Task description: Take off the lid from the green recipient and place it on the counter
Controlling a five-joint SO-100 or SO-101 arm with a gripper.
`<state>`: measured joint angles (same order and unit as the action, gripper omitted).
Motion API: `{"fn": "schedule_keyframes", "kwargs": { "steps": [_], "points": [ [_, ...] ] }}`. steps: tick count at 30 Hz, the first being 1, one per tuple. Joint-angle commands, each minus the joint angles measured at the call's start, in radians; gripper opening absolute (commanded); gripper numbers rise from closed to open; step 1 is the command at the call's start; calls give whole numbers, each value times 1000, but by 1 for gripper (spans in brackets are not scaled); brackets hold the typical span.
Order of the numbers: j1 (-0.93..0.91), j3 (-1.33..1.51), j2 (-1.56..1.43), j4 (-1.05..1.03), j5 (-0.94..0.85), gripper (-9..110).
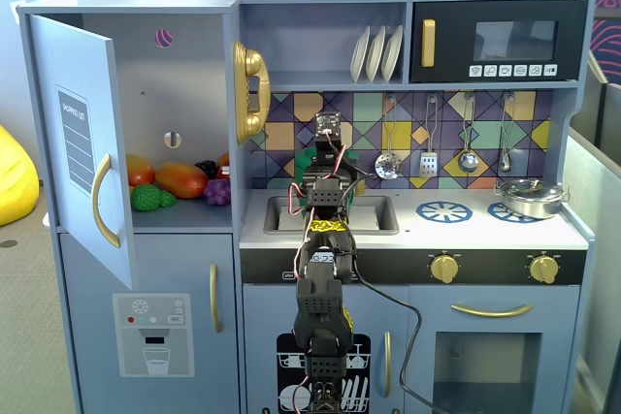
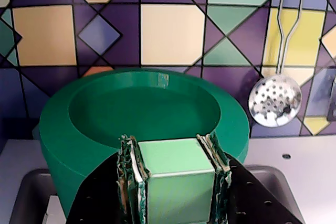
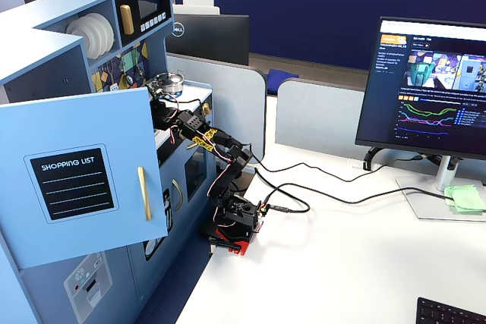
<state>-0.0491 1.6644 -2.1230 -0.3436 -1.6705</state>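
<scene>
In the wrist view my gripper [image 2: 170, 141] is shut on the light-green blocky knob [image 2: 176, 182] of the lid [image 2: 147, 103], a round dark-green disc with a sunken middle. Both fingers [image 2: 131, 171] press the knob's sides. Below the lid's rim on the left a dark-green wall slopes down, the green recipient [image 2: 68, 182]; I cannot tell whether the lid still rests on it. In a fixed view the gripper [image 1: 330, 170] hangs over the sink [image 1: 374, 212] of the white counter [image 1: 466, 230], and the arm hides most of the green parts [image 1: 356, 159].
A silver pan [image 1: 529, 198] sits on the right burner, with a blue burner ring [image 1: 443, 210] beside the sink. Utensils hang on the tiled back wall, a skimmer [image 2: 274, 99] close on the right. The fridge door [image 1: 82, 143] stands open at the left.
</scene>
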Motion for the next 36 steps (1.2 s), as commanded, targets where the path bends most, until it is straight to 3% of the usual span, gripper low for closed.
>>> {"fn": "schedule_keyframes", "kwargs": {
  "steps": [1, 8, 18, 31, 36],
  "points": [
    [12, -163, -6, 29, -14, 0],
    [-118, -213, -37, -2, -9, 0],
    [-485, -190, -58, -21, 23, 0],
    [-558, 189, 112, 460, -52, 0],
    [-558, 236, 209, 548, -54, 0]
  ]
}}
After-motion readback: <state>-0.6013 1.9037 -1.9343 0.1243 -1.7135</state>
